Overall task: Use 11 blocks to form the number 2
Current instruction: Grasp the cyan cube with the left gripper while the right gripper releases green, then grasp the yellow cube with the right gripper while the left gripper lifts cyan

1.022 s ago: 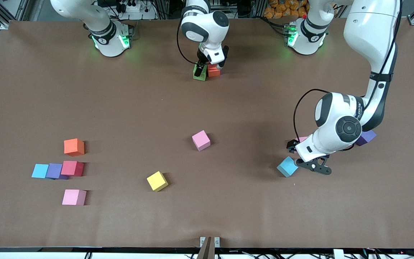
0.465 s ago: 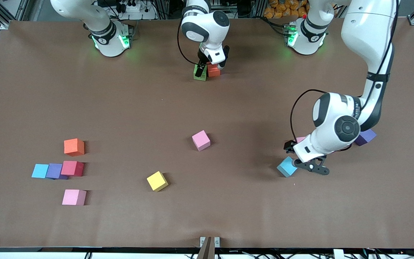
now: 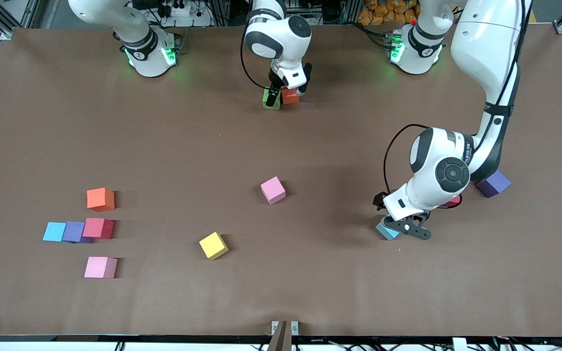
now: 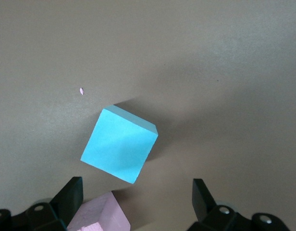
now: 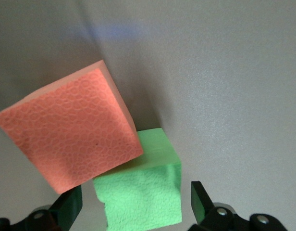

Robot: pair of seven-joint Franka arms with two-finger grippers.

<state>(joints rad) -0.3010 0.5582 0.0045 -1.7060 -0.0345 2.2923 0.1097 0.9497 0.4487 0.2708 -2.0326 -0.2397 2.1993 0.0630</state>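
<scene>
My left hand (image 3: 404, 229) hangs low over a light blue cube (image 3: 387, 230) toward the left arm's end of the tabletop (image 3: 310, 292), fingers (image 4: 70, 195) spread apart and holding nothing; in the left wrist view the blue cube (image 4: 120, 150) lies skewed, and a pink cube's (image 4: 97, 214) corner shows between my fingers. Just beside sit a red piece (image 3: 454, 201), mostly hidden under my arm, and a purple cube (image 3: 493, 183). My right hand (image 3: 286, 90) is down at a green cube (image 3: 269, 100) and an orange one (image 3: 290, 96) near the bases, fingers apart; the right wrist view shows the orange cube (image 5: 71, 137) touching the green one (image 5: 141, 195), both pebbly matte foam with square edges. Wide bare brown surface lies between the two hands. Mid-table stand a pink cube (image 3: 273, 189) and a yellow one (image 3: 213, 245), well apart. Toward the right arm's end cluster an orange block (image 3: 100, 199), a red block (image 3: 98, 227) touching a purple block (image 3: 74, 231) and a blue block (image 3: 54, 231), and a pink block (image 3: 100, 267). No number 2 is formed yet.
</scene>
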